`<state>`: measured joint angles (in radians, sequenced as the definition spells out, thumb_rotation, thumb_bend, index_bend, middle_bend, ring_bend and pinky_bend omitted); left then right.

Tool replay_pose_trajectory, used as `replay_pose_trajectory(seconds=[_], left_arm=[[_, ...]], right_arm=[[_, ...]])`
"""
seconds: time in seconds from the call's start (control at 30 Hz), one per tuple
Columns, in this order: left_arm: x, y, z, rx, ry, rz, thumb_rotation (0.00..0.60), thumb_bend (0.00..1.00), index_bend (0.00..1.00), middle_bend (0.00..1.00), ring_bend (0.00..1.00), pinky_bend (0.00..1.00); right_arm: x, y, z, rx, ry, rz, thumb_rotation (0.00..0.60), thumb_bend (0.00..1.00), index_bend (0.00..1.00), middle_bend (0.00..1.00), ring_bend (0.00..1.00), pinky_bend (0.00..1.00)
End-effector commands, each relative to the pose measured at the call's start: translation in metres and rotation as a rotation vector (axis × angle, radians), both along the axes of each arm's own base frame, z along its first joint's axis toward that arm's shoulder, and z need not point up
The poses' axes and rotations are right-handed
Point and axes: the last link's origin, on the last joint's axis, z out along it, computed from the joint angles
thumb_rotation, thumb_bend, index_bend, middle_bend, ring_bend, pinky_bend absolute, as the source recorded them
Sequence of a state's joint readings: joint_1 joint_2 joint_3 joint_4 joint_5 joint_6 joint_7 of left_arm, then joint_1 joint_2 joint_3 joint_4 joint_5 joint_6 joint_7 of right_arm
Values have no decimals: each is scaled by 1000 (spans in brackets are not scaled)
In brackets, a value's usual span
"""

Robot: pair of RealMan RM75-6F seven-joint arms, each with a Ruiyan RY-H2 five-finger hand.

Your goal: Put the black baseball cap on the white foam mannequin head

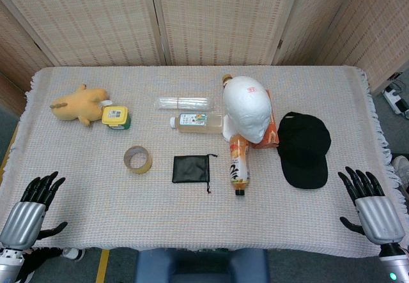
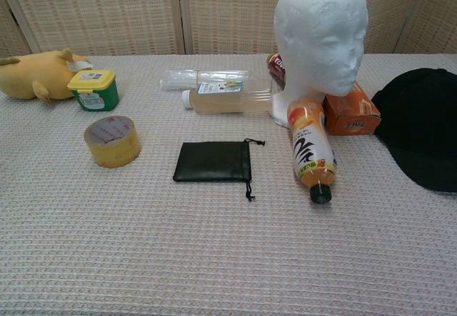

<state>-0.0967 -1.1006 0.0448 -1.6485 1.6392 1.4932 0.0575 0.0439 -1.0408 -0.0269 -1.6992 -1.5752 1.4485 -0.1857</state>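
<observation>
Head view first: left hand (image 1: pixel 29 209) is seen at the near left table edge, fingers spread apart, nothing held, hovering above the woven cloth-covered table (image 1: pixel 77 187). Right hand (image 1: pixel 370 203) is seen at the near right edge, fingers likewise spread, nothing held, near but apart from the black baseball cap (image 1: pixel 303 147). Cap lies flat on the cloth, just right of the white foam mannequin head (image 1: pixel 248 109), which stands upright. An orange carton (image 1: pixel 273 128) is wedged between head and cap. An orange-labelled drink bottle (image 1: pixel 239 163) lies in front of the head. A flat black drawstring pouch (image 1: pixel 190 168), a roll of tan tape (image 1: pixel 137 160), a green tub with yellow lid (image 1: pixel 115 117), a yellow plush toy (image 1: pixel 78 103) and a clear bottle of pale liquid (image 1: pixel 195 121) are spread leftward.

Chest view: neither hand is shown. Cap (image 2: pixel 423 130) is cut by the right frame edge; mannequin head (image 2: pixel 321 38) faces slightly right, bottle (image 2: pixel 311 150) lying at its base, cap end nearest the camera.
</observation>
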Motion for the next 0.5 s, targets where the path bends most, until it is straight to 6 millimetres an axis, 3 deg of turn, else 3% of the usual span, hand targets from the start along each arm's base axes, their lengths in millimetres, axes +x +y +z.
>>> replay_pose_trajectory(seconds=[0.03,0.27,0.5], left_arm=[[0,-1,0,1,-2,-1,600,172,62,0,0,43],[3,1,0,1,-36,-2,600,173,62,0,0,43],[-1,4,4,-18,-77,14,600,174,62,0,0,43]], right_arm=[[-1,-1,0,-2,1,-6,600,88,0,0,0,0],[-9,-9,-13,-11,-7,-27,600,88,13,0,0,0],[-28,-17,-50,-56,-19,19,600,88,259,0,0,0]])
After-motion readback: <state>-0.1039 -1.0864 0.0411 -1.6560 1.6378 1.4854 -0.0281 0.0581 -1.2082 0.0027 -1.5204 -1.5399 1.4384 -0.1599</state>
